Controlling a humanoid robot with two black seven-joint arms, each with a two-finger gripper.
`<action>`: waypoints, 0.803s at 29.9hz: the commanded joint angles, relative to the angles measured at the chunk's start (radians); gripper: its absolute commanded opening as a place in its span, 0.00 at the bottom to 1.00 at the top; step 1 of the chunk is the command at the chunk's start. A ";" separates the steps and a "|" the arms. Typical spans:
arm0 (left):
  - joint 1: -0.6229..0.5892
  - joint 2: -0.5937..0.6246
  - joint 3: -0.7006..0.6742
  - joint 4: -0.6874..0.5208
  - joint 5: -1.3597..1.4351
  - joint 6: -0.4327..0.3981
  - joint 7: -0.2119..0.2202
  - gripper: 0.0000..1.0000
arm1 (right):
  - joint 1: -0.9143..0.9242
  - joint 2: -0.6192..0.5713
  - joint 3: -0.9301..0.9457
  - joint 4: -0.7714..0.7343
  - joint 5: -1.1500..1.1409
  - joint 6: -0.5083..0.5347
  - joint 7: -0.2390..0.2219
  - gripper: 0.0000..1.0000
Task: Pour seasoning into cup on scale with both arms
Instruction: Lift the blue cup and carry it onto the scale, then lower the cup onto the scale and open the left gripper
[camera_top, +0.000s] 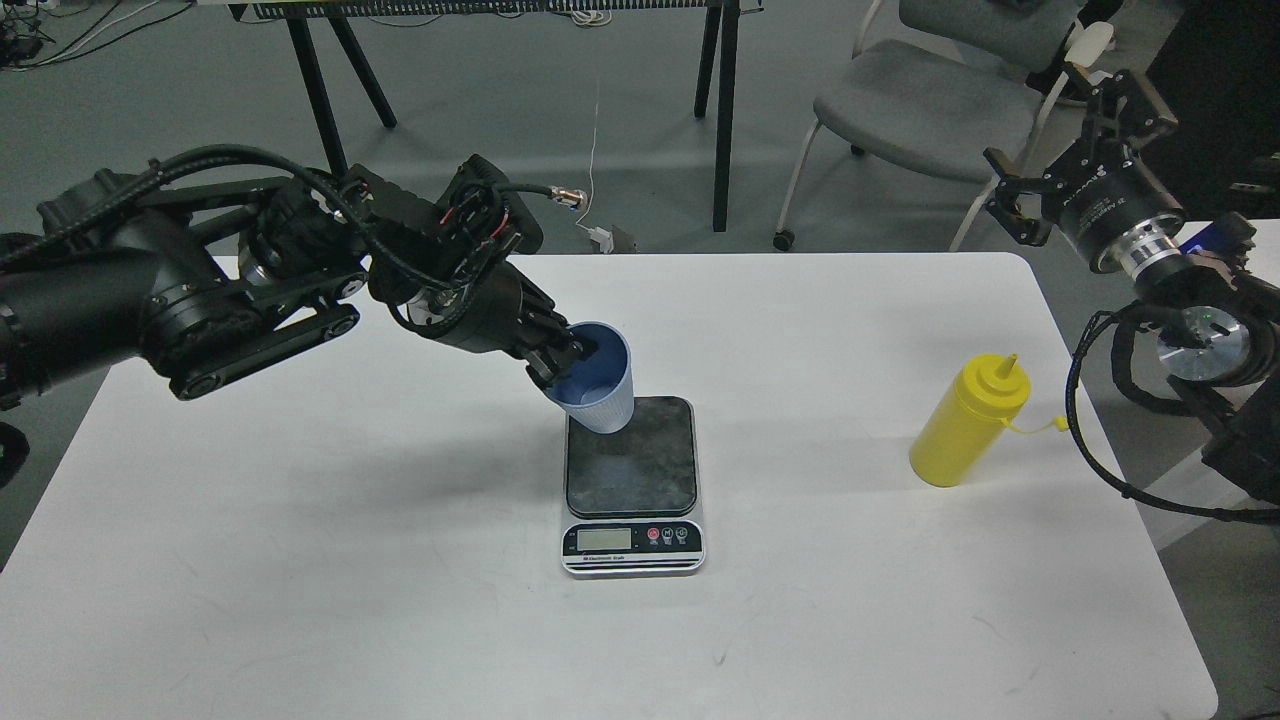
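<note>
Cup gripped by left tool above scale.

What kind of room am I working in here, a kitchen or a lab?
Likely a lab or office workspace, not a kitchen: a plain white table on grey carpet, a grey office chair behind it, and loose cables by a black-legged bench.

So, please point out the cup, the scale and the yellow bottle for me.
cup (608, 398), head view, ribbed outer wall.
scale (632, 462), head view, dark weighing plate.
yellow bottle (962, 430), head view, middle of its body.
</note>
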 joint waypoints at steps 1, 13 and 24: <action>0.006 -0.029 0.020 0.000 0.003 0.000 0.000 0.05 | -0.001 0.006 0.000 -0.002 0.000 0.000 0.000 1.00; 0.015 -0.117 0.033 0.044 0.003 0.000 0.000 0.05 | -0.001 0.000 0.002 -0.001 0.000 0.000 0.000 1.00; 0.026 -0.177 0.035 0.144 0.003 0.000 0.000 0.06 | -0.009 0.006 0.002 0.001 0.000 0.000 0.000 1.00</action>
